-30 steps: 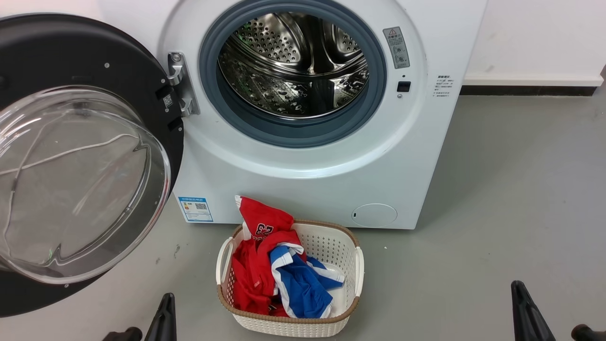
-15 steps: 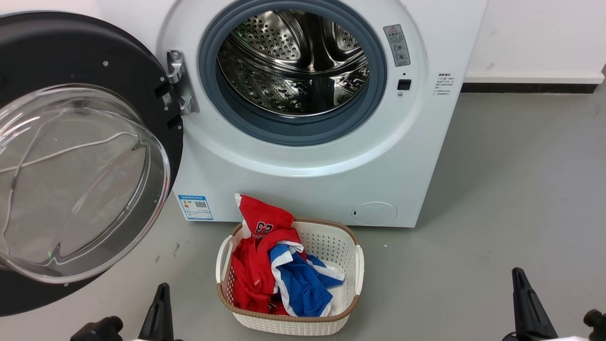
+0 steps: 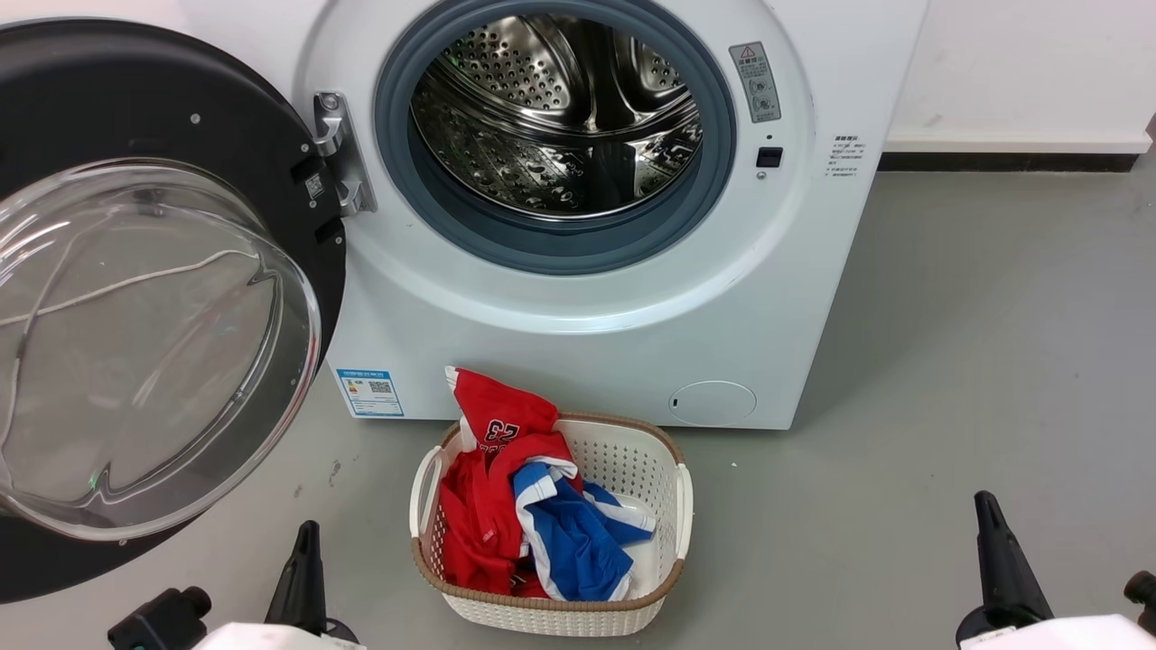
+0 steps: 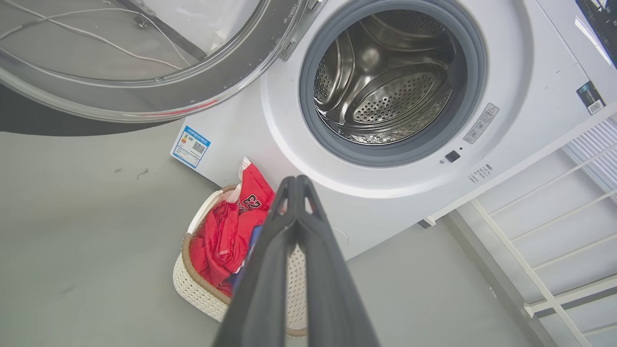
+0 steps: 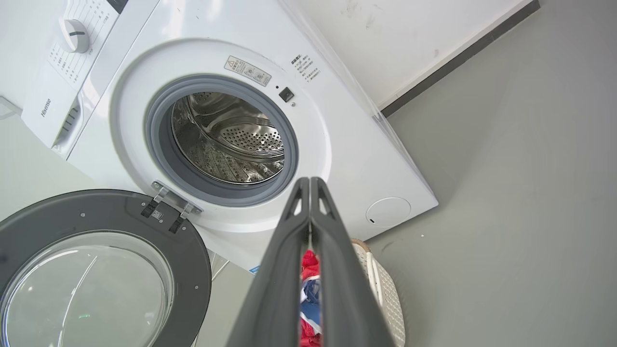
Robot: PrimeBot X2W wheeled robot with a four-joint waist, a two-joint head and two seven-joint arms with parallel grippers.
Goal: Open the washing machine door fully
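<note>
A white front-loading washing machine (image 3: 578,343) stands on a grey floor (image 3: 975,379) against a pale wall, its mouth uncovered. The washing machine door (image 3: 135,99), a broad black disc with a bulging clear glass bowl at its centre, is swung wide to the robot's left of the machine, its inner face turned toward the head camera and well clear of the opening. Inside the machine, a perforated steel drum (image 3: 555,108) gleams within a grey rubber ring (image 3: 542,257). Just in front of the machine's base sits a white perforated laundry basket (image 3: 560,623) with a brown rim, holding a red jersey (image 3: 483,515) that spills over the edge nearest the machine and a blue-and-white garment (image 3: 573,546) beside it. Nearer the camera than the basket and apart from the machine, the left gripper (image 4: 295,180) hangs in the air with its two dark fingers pressed together at the tips, gripping nothing; the right gripper (image 5: 309,180) is likewise closed and empty. A metal hinge (image 3: 339,153) joins the door to the left edge of the machine's opening. A blue sticker (image 3: 370,393) marks the machine's lower left corner, and a small round white cover (image 3: 712,403) its lower right.
</note>
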